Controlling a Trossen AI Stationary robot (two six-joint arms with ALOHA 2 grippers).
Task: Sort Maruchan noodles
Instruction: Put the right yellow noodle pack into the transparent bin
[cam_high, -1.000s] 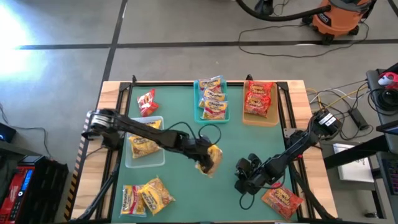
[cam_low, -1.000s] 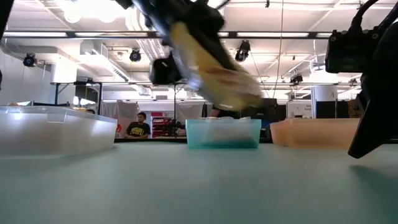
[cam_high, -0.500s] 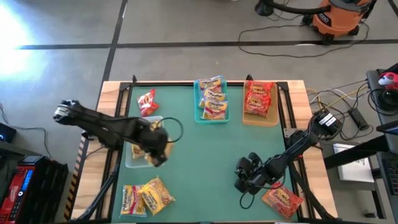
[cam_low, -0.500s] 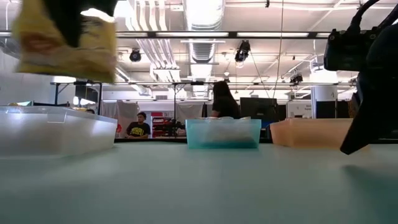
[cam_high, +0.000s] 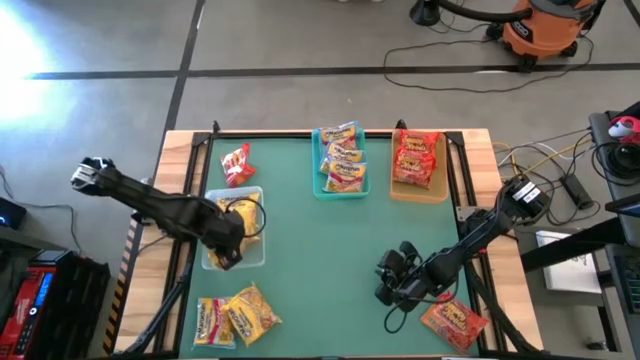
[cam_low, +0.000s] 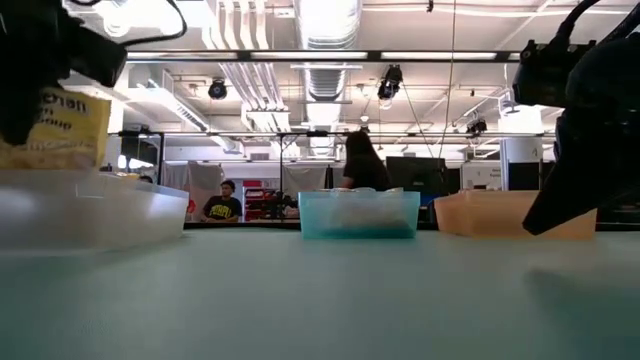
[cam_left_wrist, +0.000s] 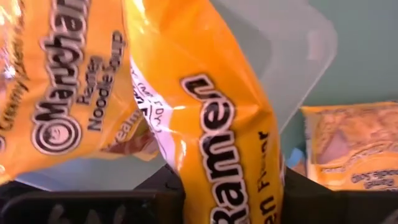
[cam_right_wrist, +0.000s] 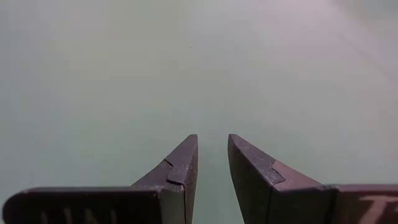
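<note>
The left arm reaches in from beyond the tabletop's (cam_high: 300, 290) left edge, stretched low and slanting toward the clear tray (cam_high: 255, 252) on the left side of the green mat. Its left end effector (cam_high: 225, 243) hangs over that tray, pinching a yellow noodle packet (cam_left_wrist: 211, 143) that droops from between the fingers, above another yellow packet (cam_left_wrist: 62, 93) lying in the tray. From table height the held packet shows just above the clear tray's rim.

Behind that tray, a small red packet (cam_high: 235, 164) lies alone on the mat. Near the front left corner two yellow packets (cam_high: 235, 316) lie side by side on the mat.

At the back centre, the teal tray (cam_high: 319, 170) holds a stack of orange-yellow packets with pink bands (cam_high: 342, 160). Just beside it to the right, the tan tray (cam_high: 443, 180) holds red packets (cam_high: 415, 157).

The right arm comes in from the tabletop's right edge, angled down and toward the front centre, elbow raised. Its right end effector (cam_high: 388, 287) hovers just over bare mat, fingers (cam_right_wrist: 180, 168) nearly together with a narrow slit between them and holding nothing. One red packet (cam_high: 455, 322) lies near the front right corner, just beside that arm's forearm.
</note>
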